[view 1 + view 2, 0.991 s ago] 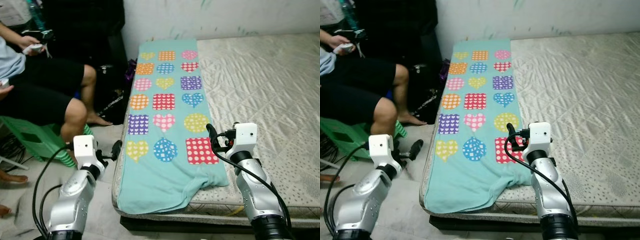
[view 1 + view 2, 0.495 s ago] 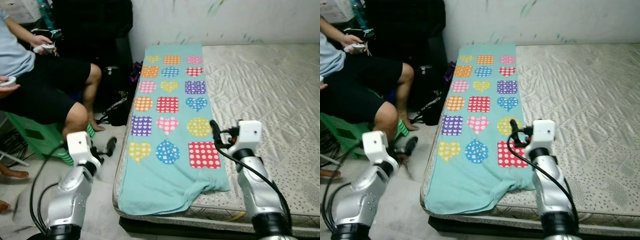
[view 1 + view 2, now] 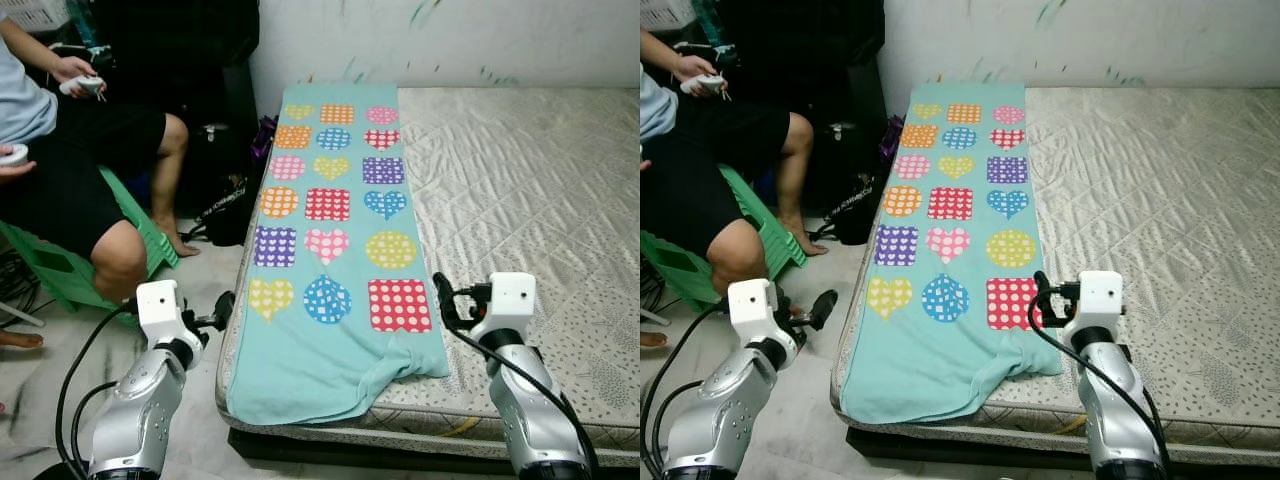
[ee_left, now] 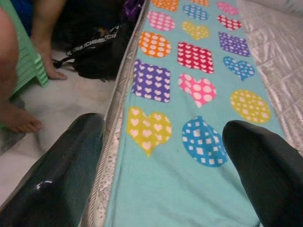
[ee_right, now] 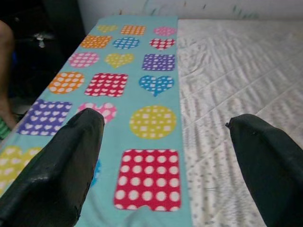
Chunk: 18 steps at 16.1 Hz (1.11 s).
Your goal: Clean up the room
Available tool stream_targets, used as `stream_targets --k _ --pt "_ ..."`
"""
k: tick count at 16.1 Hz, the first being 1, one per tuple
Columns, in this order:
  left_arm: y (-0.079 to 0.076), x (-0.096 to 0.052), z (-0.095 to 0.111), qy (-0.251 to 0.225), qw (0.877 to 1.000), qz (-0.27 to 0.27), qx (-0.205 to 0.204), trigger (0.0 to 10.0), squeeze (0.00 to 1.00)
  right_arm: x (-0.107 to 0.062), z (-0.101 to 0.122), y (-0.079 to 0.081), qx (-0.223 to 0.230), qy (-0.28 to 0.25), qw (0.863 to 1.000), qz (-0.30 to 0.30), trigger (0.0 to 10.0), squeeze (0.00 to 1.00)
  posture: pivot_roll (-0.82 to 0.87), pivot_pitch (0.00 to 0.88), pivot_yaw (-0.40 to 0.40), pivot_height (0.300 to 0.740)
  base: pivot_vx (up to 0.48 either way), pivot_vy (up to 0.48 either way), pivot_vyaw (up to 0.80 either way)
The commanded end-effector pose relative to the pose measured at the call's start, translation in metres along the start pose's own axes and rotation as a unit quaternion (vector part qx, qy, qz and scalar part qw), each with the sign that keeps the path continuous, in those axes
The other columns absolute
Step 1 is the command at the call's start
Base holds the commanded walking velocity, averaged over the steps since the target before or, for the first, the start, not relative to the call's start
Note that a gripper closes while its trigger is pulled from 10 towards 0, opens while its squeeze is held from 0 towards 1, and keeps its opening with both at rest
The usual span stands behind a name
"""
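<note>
One teal blanket [image 3: 335, 230] with hearts and spotted patches lies flat along the left edge of the bare mattress [image 3: 520, 170]. Soft, light and floppy, it looks best pinched at its rumpled near corners. Left gripper [image 4: 161, 156] and right gripper [image 5: 163, 156] hover nearby, jaws spread.
</note>
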<state>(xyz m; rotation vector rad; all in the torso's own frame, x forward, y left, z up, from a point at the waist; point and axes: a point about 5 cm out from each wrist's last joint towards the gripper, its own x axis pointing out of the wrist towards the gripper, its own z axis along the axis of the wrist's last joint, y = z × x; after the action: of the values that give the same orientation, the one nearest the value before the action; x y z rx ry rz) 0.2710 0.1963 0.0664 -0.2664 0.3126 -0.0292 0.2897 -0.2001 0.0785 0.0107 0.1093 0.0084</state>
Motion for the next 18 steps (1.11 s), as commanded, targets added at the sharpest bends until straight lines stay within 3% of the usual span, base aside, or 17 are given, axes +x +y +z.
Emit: stream_targets --k 1,5,9,11,14,18 --pt "0.007 -0.006 0.004 -0.007 1.000 0.017 0.008 10.0 0.00 0.004 0.010 0.007 0.010 -0.012 1.000 0.019 10.0 0.00 -0.17 0.129 0.032 0.740 0.000 0.000 0.00" --pt "0.012 -0.017 0.003 -0.007 1.000 0.012 0.010 10.0 0.00 -0.006 0.015 0.007 0.021 -0.025 0.999 0.005 10.0 0.00 -0.16 0.184 0.062 0.740 0.000 0.000 0.00" --pt "0.012 -0.021 0.008 -0.010 1.000 0.010 0.021 10.0 0.00 -0.025 0.018 0.006 0.036 -0.053 0.998 -0.014 10.0 0.00 -0.16 0.198 0.083 0.740 0.000 0.000 0.00" --pt "0.012 -0.021 0.006 -0.007 1.000 0.015 0.025 10.0 0.00 -0.027 0.016 0.009 0.034 -0.042 0.999 -0.005 10.0 0.00 -0.16 0.201 0.086 0.740 0.000 0.000 0.00" --pt "0.011 -0.023 0.004 -0.009 0.999 0.025 0.024 10.0 0.00 -0.023 0.016 0.013 0.029 -0.037 0.999 0.010 10.0 0.00 -0.15 0.190 0.060 0.740 0.000 0.000 0.00" --pt "0.016 -0.031 0.003 -0.027 0.997 0.064 -0.018 10.0 0.00 -0.007 0.020 0.026 0.017 -0.021 0.998 0.062 10.0 0.00 -0.12 0.179 -0.019 0.740 0.000 0.000 0.00"
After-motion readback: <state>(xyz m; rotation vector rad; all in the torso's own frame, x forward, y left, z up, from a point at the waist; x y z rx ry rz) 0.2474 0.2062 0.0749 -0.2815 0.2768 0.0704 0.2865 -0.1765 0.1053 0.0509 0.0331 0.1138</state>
